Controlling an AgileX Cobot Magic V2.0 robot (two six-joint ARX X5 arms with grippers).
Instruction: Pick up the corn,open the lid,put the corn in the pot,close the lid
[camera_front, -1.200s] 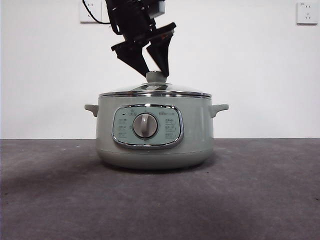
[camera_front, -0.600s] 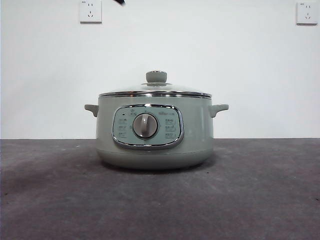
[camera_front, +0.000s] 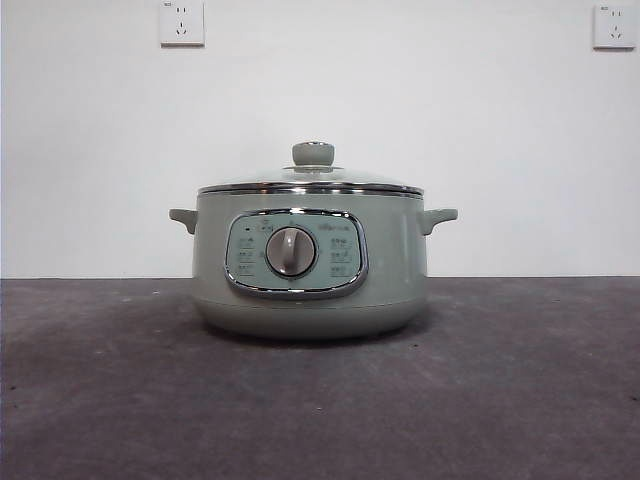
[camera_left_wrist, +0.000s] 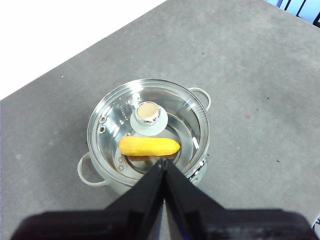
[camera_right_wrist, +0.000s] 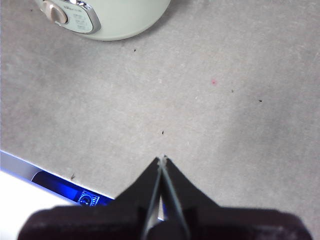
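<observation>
Grey, speckled table; squat green pot under domed glass lid – smooth yellow corn inside; left gripper and right gripper both pressed together, empty.

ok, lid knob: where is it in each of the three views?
Front view: the lid knob stands at the top of the pot, near picture centre.
Left wrist view: the knob is seen from above, mid-picture, beside the corn under the glass.
Right wrist view: not in it; only the pot's lower front shows.
Shared landmark: the grey dial.
</observation>
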